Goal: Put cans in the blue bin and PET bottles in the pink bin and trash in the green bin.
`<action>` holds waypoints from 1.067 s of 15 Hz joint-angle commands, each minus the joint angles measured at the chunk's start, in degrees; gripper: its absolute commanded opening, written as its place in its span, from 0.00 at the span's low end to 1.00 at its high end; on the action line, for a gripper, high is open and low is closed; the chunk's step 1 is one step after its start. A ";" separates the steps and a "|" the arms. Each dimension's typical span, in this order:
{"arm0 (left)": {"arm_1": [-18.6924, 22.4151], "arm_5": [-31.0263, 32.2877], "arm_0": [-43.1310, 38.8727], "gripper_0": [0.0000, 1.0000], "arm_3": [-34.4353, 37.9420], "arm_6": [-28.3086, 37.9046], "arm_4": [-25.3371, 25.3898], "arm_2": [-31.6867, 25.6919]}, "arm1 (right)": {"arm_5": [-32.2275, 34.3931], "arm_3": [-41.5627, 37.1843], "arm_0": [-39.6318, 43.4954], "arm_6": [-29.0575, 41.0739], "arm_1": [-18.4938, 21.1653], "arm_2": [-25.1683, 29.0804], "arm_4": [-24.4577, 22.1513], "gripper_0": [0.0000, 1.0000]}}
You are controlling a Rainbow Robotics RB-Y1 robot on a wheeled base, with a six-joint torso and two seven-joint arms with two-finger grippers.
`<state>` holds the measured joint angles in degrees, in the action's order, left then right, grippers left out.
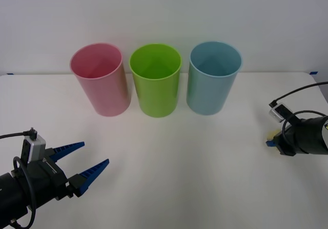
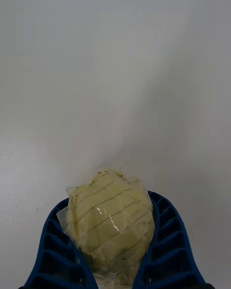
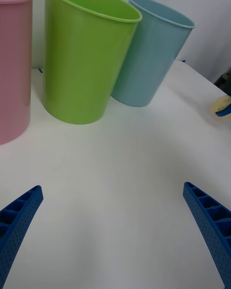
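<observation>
Surface: plain white tabletop (image 1: pixel 164 157) against a pale wall, bare between the two arms in the front view.
Left gripper: your left gripper (image 1: pixel 86 163) sits at the lower left of the front view, its blue ribbed fingers spread wide with nothing between them; treat it as parked.
Pink bin: pale pink smooth plastic tumbler-shaped bin (image 1: pixel 100 79), leftmost of the upright row across the upper middle of the front view.
Green bin: lime green smooth plastic tumbler-shaped bin (image 1: pixel 156 79), centre of the row, just beside the pink one, mouth open and unobstructed. This is your target.
Blue bin: light blue smooth plastic tumbler-shaped bin (image 1: pixel 211 77), right end of the row, standing between the green bin and your loaded arm.
Right gripper: your right gripper (image 1: pixel 271 141) is at the right edge of the front view, fingers clamped on the load.
Trash: small pale yellow wrinkled ball of trash (image 2: pixel 111 224), pinched between the right fingers at the bottom of the right wrist view.
Key relation: the green bin lies up and to the left of the right gripper in the front view, well apart; I judge you must carry past or over the blue bin without clipping its rim.
</observation>
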<state>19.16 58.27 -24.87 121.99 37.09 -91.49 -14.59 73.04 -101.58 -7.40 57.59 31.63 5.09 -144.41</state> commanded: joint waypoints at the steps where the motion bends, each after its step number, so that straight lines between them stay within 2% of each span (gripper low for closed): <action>1: 0.00 0.00 0.00 1.00 0.00 0.00 0.00 0.00 | 1.31 -12.06 7.05 0.59 0.01 1.94 0.80 0.00; 2: 0.00 0.00 0.00 1.00 0.00 0.00 0.00 0.00 | 1.31 -15.31 9.25 0.85 0.01 2.30 1.15 0.00; 6: 0.00 0.00 0.00 1.00 0.00 0.00 0.00 0.00 | 1.31 -29.20 19.00 1.47 0.01 5.81 9.32 0.00; 8: 0.00 0.00 0.00 1.00 0.00 0.00 0.00 0.00 | 1.31 -33.33 20.85 2.08 -1.30 8.89 17.59 0.00; 13: 0.00 0.00 0.00 1.00 0.00 0.00 0.00 0.00 | 1.31 -38.34 19.71 2.43 -3.76 15.66 32.09 0.00; 16: 0.00 0.00 0.00 1.00 0.00 0.00 0.00 0.00 | 1.31 -39.39 15.58 3.75 -5.08 19.08 39.91 0.00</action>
<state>19.16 58.27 -24.87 121.99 37.09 -91.49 -14.59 74.36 -140.87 9.44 60.89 26.91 23.39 -106.35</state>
